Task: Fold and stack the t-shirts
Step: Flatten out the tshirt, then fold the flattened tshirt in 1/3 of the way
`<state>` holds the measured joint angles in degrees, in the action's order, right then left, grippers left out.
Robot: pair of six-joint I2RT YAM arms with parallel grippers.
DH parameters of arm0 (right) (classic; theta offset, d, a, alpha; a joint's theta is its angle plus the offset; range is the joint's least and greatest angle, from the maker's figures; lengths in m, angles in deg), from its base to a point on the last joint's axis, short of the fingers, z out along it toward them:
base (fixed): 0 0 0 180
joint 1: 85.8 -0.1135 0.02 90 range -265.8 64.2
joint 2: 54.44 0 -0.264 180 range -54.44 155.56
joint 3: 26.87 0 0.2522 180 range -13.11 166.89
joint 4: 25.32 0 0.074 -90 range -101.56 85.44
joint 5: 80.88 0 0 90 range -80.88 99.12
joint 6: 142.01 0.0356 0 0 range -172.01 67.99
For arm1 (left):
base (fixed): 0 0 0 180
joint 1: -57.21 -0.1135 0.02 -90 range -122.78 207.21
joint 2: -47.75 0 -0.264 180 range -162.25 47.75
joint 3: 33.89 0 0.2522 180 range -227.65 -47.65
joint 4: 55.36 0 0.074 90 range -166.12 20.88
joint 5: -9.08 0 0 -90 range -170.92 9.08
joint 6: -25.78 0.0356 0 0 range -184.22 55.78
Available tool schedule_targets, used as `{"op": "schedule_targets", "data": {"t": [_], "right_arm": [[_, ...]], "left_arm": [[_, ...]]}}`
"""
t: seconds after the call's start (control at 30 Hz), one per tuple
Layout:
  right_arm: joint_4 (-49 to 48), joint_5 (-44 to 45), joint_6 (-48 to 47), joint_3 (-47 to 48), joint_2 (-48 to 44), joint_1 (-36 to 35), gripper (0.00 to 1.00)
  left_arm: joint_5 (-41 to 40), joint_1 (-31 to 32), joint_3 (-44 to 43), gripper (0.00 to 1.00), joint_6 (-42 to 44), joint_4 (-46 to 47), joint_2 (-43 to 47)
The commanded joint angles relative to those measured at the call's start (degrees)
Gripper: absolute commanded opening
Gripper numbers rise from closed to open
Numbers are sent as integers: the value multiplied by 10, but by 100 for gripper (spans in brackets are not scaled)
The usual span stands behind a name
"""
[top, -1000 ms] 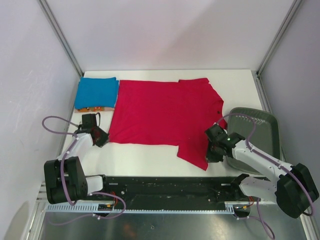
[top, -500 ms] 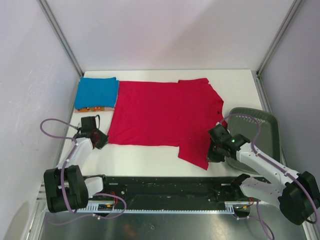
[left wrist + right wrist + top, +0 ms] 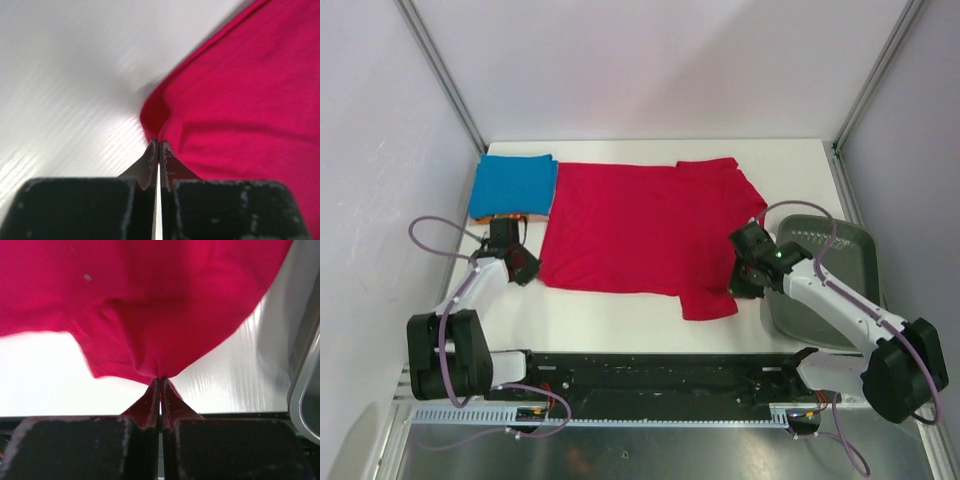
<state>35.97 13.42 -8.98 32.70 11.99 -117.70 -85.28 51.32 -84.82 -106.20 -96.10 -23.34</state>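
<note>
Top external: red t-shirt [image 3: 640, 225], near edge pinched by left claw [image 3: 530, 274] and right claw [image 3: 739, 290].

2 black-and-white arms [image 3: 830, 300] with looping purple cables [image 3: 432, 220].

Bright red short-sleeved cloth t-shirt [image 3: 640, 225] lies spread flat across the white counter [image 3: 620, 320], neck end toward the dark grey plastic bin [image 3: 840, 255] on the right, and the left gripper [image 3: 529, 272] sits with fingers closed right at the shirt's near-left hem corner. Across the way, the right gripper [image 3: 741, 290] is closed at the near sleeve, just beside the bin's rim. Far-left corner: a folded bright blue t-shirt [image 3: 515, 183] rests on a folded orange t-shirt [image 3: 505, 216], right up against the red hem.
</note>
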Motion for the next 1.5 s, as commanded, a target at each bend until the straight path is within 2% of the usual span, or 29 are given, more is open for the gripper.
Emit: {"op": "schedule_targets", "data": {"t": [0.0, 0.3, 0.53, 0.9, 1.47], "right_arm": [[-17, 60, -36, 94, 56, 23, 0], [-83, 56, -88, 203, 200, 92, 0], [-104, 49, -102, 263, 279, 132, 0], [-111, 35, -115, 297, 297, 179, 0], [-113, 35, -129, 301, 330, 202, 0]], "left_arm": [[-9, 29, -74, 0, 14, 11, -50], [-15, 52, -200, 0, -4, 10, -181], [-19, 51, -251, 0, -10, 10, -226], [-24, 46, -269, 0, -16, 9, -219], [-38, 24, -280, 0, -19, 9, -236]]}}
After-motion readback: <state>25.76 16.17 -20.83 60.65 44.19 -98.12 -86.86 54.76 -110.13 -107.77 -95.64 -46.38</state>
